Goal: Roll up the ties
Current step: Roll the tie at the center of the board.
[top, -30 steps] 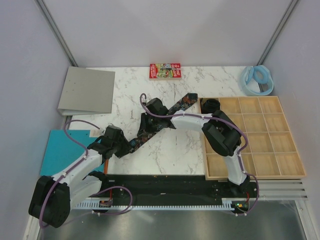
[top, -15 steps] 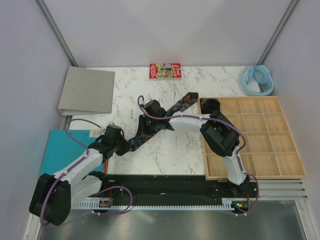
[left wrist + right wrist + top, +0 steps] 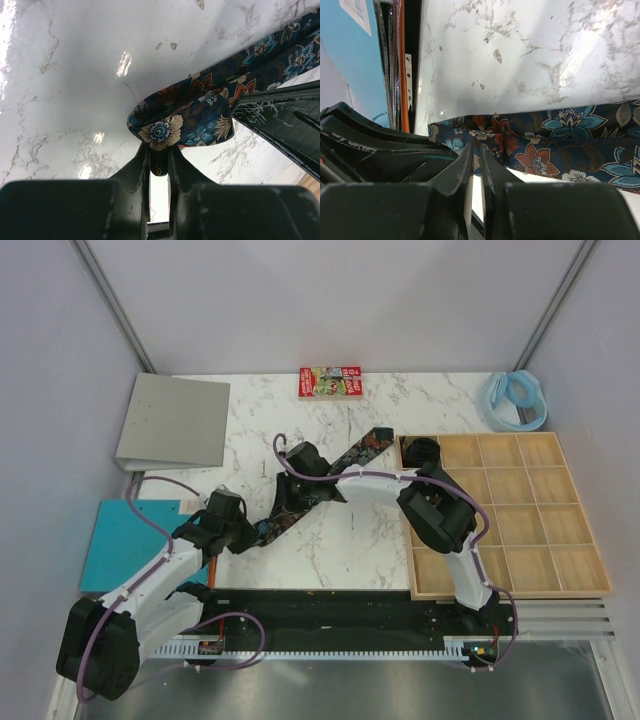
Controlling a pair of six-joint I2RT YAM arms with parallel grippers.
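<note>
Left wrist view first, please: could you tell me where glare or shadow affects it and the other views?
Left wrist view: glare spots on the marble table, left gripper near-black in shadow, the tie readable. Right wrist view: washed-out glare at upper right, right gripper a dark silhouette. Top external view: even light, soft shadows beside the arms, no glare.

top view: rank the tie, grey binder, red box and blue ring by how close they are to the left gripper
From the left gripper:
1. tie, its near end pinched in that gripper
2. grey binder, back left
3. red box, back edge, middle
4. blue ring, back right corner
</note>
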